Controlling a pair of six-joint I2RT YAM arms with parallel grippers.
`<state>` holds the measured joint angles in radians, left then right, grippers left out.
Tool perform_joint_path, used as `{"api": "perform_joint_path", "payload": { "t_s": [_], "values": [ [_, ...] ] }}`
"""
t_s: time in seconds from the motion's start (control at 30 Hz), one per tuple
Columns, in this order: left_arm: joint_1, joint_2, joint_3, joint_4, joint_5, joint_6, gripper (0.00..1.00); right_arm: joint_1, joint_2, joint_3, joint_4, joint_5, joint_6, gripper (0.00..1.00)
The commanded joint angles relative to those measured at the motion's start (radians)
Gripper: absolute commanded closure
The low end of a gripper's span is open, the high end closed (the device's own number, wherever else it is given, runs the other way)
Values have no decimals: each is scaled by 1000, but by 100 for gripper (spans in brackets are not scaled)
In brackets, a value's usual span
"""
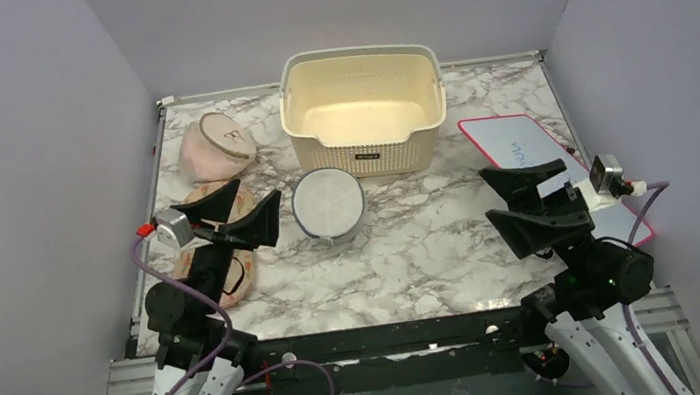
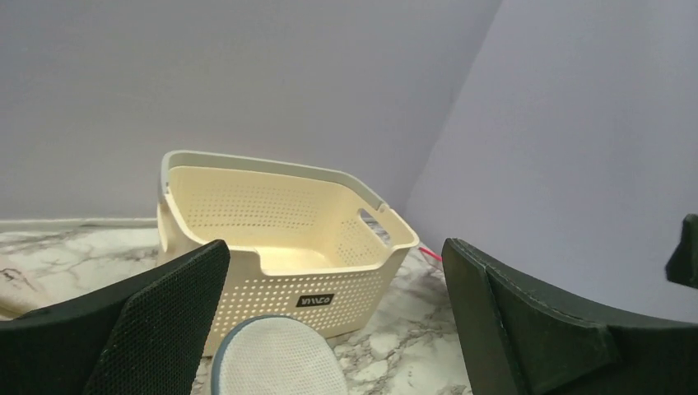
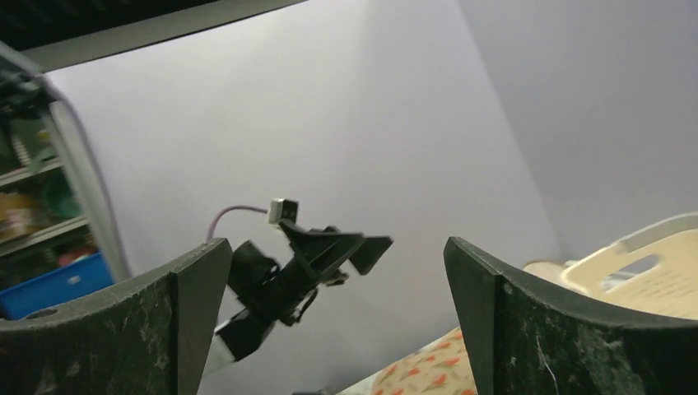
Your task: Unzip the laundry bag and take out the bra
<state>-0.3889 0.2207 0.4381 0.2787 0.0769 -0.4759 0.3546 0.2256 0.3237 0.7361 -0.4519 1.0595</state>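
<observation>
The laundry bag [image 1: 328,204] is a round white mesh drum with a grey zip rim. It stands on the marble table just in front of the cream basket and looks zipped. It also shows low in the left wrist view [image 2: 276,360]. No bra shows; the bag's inside is hidden. My left gripper [image 1: 252,210] is open and empty, raised just left of the bag, with the bag low between its fingers [image 2: 333,247]. My right gripper [image 1: 503,204] is open and empty, raised well to the right of the bag and facing left [image 3: 337,247].
A cream perforated basket [image 1: 363,110] stands behind the bag. A pinkish round bag [image 1: 216,145] lies at the back left. A floral cloth item [image 1: 229,268] lies under my left arm. A red-edged whiteboard [image 1: 521,146] lies at the right.
</observation>
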Motion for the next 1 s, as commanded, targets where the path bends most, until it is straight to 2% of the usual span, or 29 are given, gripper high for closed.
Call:
{"api": "perform_joint_path", "payload": {
  "t_s": [0.0, 0.27, 0.5, 0.73, 0.97],
  "values": [
    [53, 131, 116, -115, -10, 32, 1, -41, 103, 198, -295, 107, -188, 0],
    [138, 408, 284, -277, 47, 48, 1, -110, 309, 577, -770, 307, -397, 0],
    [183, 624, 368, -398, 130, 35, 1, -128, 408, 726, -1033, 372, -493, 0],
    [201, 807, 437, -523, 185, 37, 1, -109, 463, 776, -1200, 172, -749, 0],
    [189, 895, 407, -577, 234, -4, 4, -106, 492, 743, -1262, -67, -835, 0]
  ]
}}
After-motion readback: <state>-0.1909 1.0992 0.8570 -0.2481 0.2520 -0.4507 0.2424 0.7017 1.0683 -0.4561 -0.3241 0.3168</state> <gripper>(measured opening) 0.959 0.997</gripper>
